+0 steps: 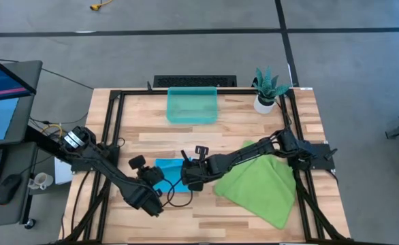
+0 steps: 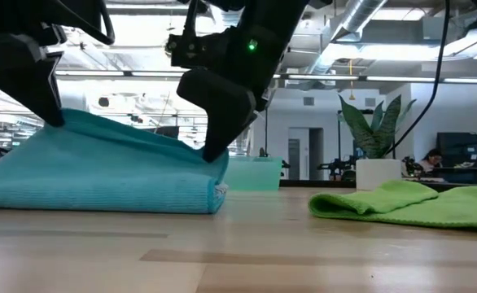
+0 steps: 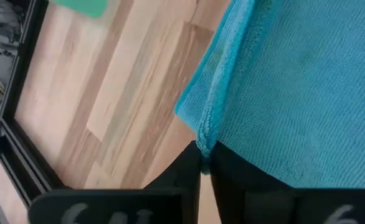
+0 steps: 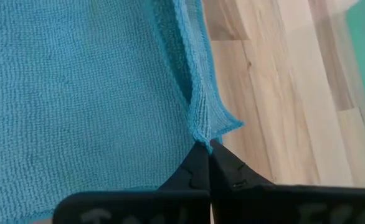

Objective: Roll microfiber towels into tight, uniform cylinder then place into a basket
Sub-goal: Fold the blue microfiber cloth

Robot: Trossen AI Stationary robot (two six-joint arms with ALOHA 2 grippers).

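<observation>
The sky-blue towel (image 1: 169, 169) lies folded on the table's near middle, its lower layers flat on the wood (image 2: 100, 191). My left gripper (image 1: 156, 181) is shut on it at its left side, my right gripper (image 1: 187, 171) at its right side. The lime-green towel (image 1: 257, 185) lies crumpled and flat to the right, untouched. The teal basket (image 1: 193, 106) stands at the far middle, with nothing showing in it. My left gripper pinches the blue towel's hemmed edge (image 3: 204, 138) by a corner between its two fingertips, slanting down from the near left. That part is raised (image 2: 67, 118); the rest lies on the table. My right gripper pinches the towel's hemmed edge (image 4: 202, 134) beside a corner (image 4: 231, 124) between its two fingertips, slanting down from the right. The edge is held low (image 2: 210, 159), just above the fold on the table.
A white pot with a green plant (image 1: 267, 90) stands at the far right corner. A black frame (image 1: 111, 109) runs around the tabletop. Bare wood (image 1: 206, 218) shows along the near edge and between the blue towel and the basket.
</observation>
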